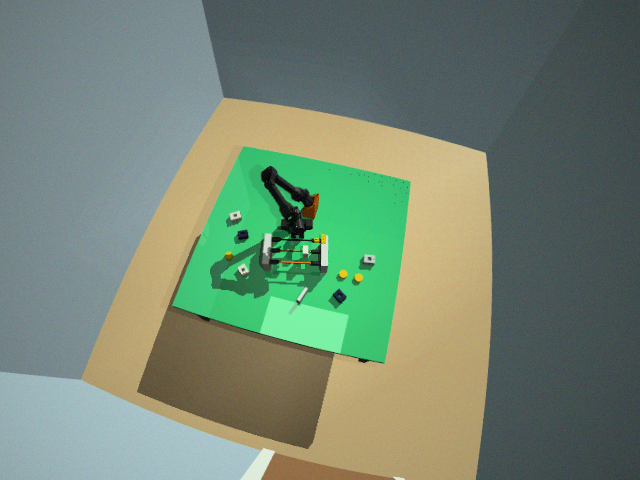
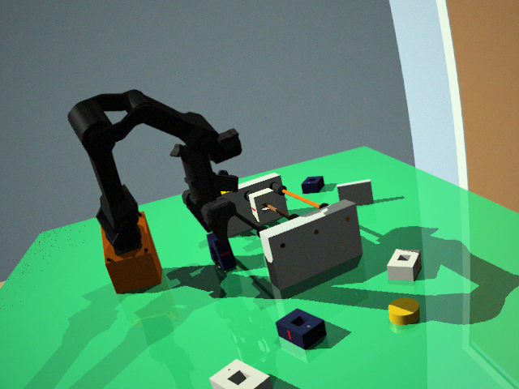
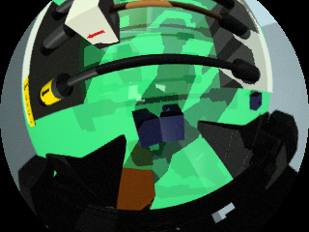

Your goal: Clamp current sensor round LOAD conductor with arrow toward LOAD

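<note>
The open split-core sensor [image 2: 221, 252] [image 3: 161, 126] is dark navy with a red mark and stands on the green table beside the fixture. My gripper [image 2: 212, 231] [image 3: 162, 131] [image 1: 297, 232] is open and empty. It hangs just above the sensor, one finger on each side. The fixture holds three conductors between two grey end plates [image 2: 312, 246]. The black conductor [image 3: 161, 61] [image 2: 248, 222] [image 1: 294, 239] is the nearest and has a yellow marker [image 3: 48, 93] [image 1: 323, 238] at one end. A white closed sensor [image 2: 262, 204] [image 3: 93, 18] sits on the brown conductor.
The arm's orange base [image 2: 131, 259] stands behind. Loose navy blocks [image 2: 301, 327] [image 2: 312, 183], white blocks [image 2: 403, 263] [image 2: 240, 378], a yellow disc [image 2: 403, 310] and a grey block [image 2: 355, 191] lie around the fixture. A grey plate stands on edge near a pale green patch [image 1: 305, 322].
</note>
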{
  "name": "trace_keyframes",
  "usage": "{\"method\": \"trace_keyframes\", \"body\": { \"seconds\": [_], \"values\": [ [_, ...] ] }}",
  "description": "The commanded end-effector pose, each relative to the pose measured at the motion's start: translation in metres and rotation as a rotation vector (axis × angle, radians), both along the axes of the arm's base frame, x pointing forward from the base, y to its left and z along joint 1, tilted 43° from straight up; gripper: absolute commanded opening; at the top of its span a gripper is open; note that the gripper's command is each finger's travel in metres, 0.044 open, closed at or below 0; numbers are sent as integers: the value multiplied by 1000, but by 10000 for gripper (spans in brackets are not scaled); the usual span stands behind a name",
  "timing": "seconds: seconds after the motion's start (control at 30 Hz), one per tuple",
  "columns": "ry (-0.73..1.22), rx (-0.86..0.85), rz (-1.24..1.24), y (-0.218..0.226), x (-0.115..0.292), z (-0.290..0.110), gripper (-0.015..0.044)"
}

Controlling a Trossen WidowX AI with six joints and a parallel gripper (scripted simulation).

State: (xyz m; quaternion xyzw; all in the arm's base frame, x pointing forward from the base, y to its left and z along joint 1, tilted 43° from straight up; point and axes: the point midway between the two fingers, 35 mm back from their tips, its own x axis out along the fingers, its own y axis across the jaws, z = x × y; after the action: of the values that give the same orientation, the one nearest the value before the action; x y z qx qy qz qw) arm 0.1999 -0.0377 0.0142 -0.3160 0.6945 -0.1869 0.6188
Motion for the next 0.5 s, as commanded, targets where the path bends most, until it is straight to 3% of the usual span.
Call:
{"method": "trace_keyframes", "body": {
  "seconds": [0.0, 0.03, 0.23, 0.47],
  "values": [
    [10, -8, 4, -5, -3, -4, 440],
    [10, -8, 4, -5, -3, -4, 440],
    [1, -1, -1, -2, -1, -2, 282],
    [1, -1, -1, -2, -1, -2, 236]
  ]
}}
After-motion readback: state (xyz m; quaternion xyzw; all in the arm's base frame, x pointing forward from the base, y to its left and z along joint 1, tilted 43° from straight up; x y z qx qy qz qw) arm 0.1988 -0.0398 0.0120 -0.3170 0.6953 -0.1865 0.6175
